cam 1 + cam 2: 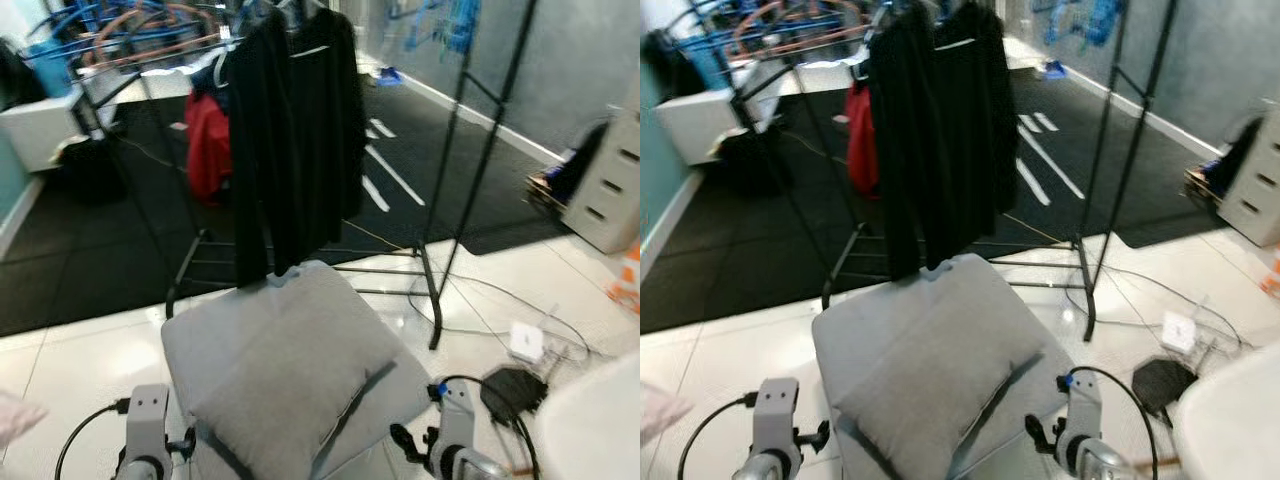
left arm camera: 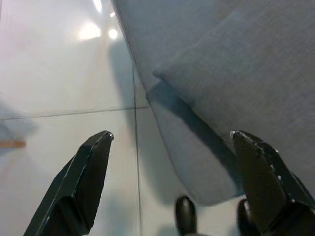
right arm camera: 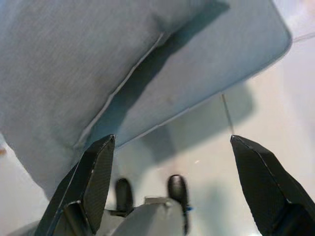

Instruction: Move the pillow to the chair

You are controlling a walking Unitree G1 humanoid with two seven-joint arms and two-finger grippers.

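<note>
A grey pillow (image 1: 285, 385) lies flat on the grey chair seat (image 1: 315, 290), just in front of me on the white tiled floor. My left arm (image 1: 148, 428) is down at the seat's left side and my right arm (image 1: 455, 430) at its right side. In the left wrist view the left gripper (image 2: 170, 135) is open, its fingers apart beside the pillow (image 2: 256, 83) and the seat's edge (image 2: 192, 157). The right gripper (image 3: 172, 137) is open too, below the pillow (image 3: 64, 64) and the seat (image 3: 221, 49), holding nothing.
A black clothes rack (image 1: 470, 170) with a dark garment (image 1: 295, 140) and a red one (image 1: 208, 145) stands right behind the chair. Cables and a black adapter (image 1: 512, 390) lie on the floor at right. White drawers (image 1: 610, 190) stand far right.
</note>
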